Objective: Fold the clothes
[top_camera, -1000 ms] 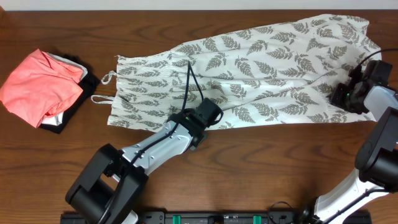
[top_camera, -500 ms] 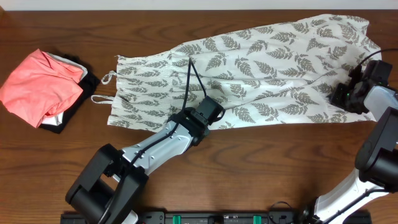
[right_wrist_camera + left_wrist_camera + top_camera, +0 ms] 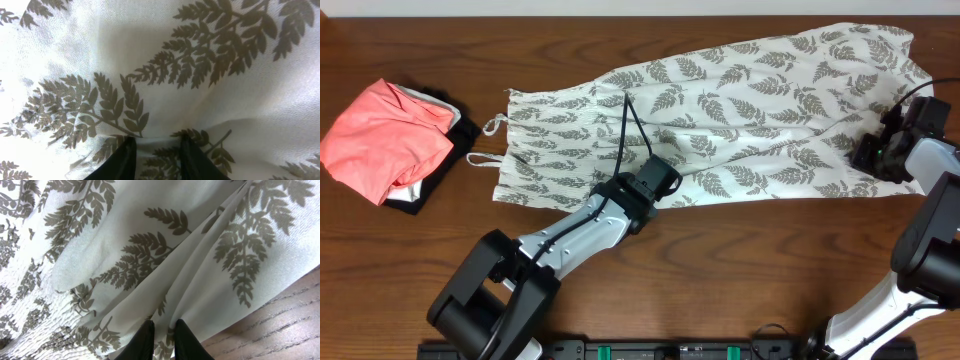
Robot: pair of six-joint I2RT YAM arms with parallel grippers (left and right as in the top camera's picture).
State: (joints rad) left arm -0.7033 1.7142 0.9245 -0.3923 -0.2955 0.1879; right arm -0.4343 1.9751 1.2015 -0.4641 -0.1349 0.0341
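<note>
On table [image 3: 770, 260], dress [image 3: 750, 90] under left tool [image 3: 162, 326], right tool [image 3: 157, 144]

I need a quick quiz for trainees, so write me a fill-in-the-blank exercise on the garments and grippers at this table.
1. The long white dress is printed all over with ___ leaves.
2. In the overhead view, its thin straps lie at the ___ end.
3. The coral-pink garment rests on top of a ___ garment.
4. The left gripper and the right gripper are each over the ___.

Missing words: fern; left; black; dress
</note>
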